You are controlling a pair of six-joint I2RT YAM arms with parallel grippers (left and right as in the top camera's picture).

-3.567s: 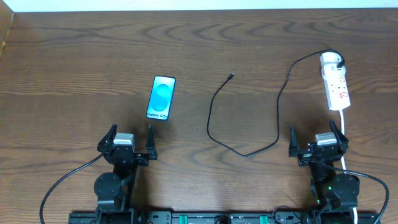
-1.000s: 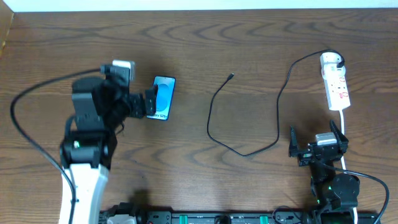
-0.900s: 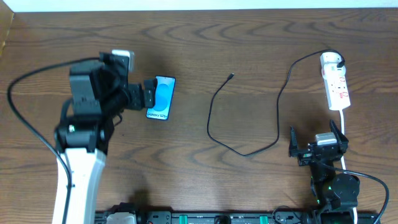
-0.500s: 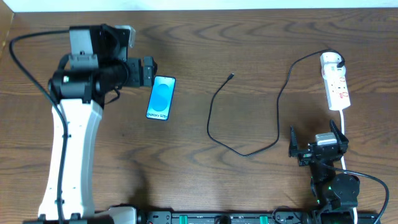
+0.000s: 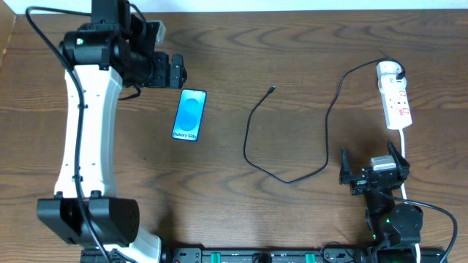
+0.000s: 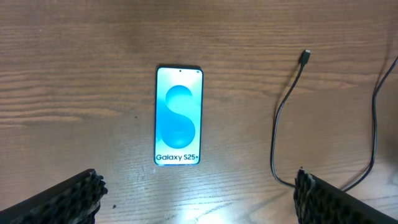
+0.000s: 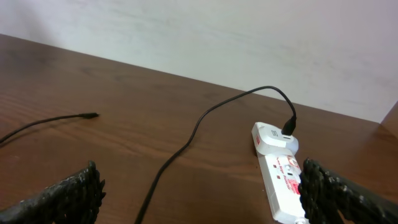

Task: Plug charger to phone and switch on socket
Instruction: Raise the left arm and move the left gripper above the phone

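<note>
Spread wide and empty, the left gripper [image 6: 198,190] hovers above the phone [image 6: 179,116], apparently approaching; next it likely must descend and grip it.

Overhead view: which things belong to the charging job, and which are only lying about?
For the job: phone, charger, socket.
Not for the job: the socket's white cord, table, wall.
</note>
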